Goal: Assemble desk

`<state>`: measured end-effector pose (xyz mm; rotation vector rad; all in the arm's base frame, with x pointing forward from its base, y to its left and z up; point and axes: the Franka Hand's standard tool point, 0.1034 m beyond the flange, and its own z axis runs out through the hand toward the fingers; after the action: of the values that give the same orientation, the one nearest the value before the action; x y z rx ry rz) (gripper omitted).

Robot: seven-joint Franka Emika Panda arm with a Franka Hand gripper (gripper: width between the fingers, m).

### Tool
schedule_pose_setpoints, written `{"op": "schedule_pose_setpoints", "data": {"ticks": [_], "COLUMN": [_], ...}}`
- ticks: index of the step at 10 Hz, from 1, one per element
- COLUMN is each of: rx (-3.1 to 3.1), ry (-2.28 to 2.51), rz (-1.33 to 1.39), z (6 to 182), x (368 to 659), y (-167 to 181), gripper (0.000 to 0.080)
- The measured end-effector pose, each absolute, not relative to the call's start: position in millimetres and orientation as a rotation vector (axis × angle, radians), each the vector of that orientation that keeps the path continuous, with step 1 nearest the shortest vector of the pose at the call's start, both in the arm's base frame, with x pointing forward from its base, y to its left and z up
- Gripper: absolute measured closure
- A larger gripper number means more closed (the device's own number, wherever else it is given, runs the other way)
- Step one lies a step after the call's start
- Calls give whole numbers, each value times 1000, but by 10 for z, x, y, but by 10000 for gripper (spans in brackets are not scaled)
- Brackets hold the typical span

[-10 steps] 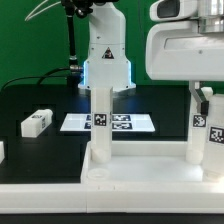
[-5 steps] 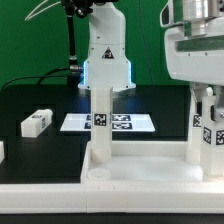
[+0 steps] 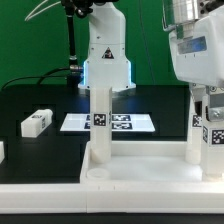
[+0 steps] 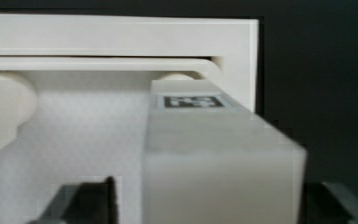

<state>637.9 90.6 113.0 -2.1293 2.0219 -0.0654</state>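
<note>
The white desk tabletop (image 3: 110,180) lies across the front of the exterior view. One tagged white leg (image 3: 100,120) stands upright in it at the middle. Two more tagged legs (image 3: 199,125) stand close together at the exterior view's right. My gripper (image 3: 205,92) comes down from above onto the top of those right legs. In the wrist view my gripper (image 4: 211,205) has a dark finger on each side of a tagged leg (image 4: 211,150), which doesn't fill the gap between them. The tabletop rim (image 4: 140,35) lies beyond. The contact itself is hidden in the exterior view.
A loose white leg (image 3: 36,122) lies on the black table at the exterior view's left, and another white part (image 3: 2,150) shows at the left edge. The marker board (image 3: 125,123) lies behind the middle leg. The arm's base (image 3: 105,60) stands at the back.
The gripper's hand has turned over the right legs, showing a narrower side now. The near right leg has turned with it; the other legs and tabletop stay in place.
</note>
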Motion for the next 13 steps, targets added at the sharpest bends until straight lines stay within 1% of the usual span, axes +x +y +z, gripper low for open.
{"op": "schedule_pose_setpoints", "data": {"ticks": [1, 2, 3, 6, 7, 8, 9, 10, 11, 12, 13], "rx": [-2376, -2534, -2580, -2736, -2819, -2948, -2980, -2995, -2995, -2988, -2980], "ry": [1777, 1565, 1500, 1226, 1065, 740, 610, 561, 568, 594, 628], "rz": [-131, -163, -164, -193, -204, -209, -203, -203, -203, -201, -200], "z": [1163, 1164, 1156, 1154, 1151, 1144, 1132, 1121, 1119, 1118, 1117], "x": [6431, 6467, 6452, 6460, 6463, 6484, 6484, 6458, 6460, 6461, 6460], "y": [936, 974, 1039, 996, 985, 970, 990, 1044, 1027, 1021, 1022], "gripper": [200, 200, 159, 151, 150, 150, 150, 150, 150, 257, 427]}}
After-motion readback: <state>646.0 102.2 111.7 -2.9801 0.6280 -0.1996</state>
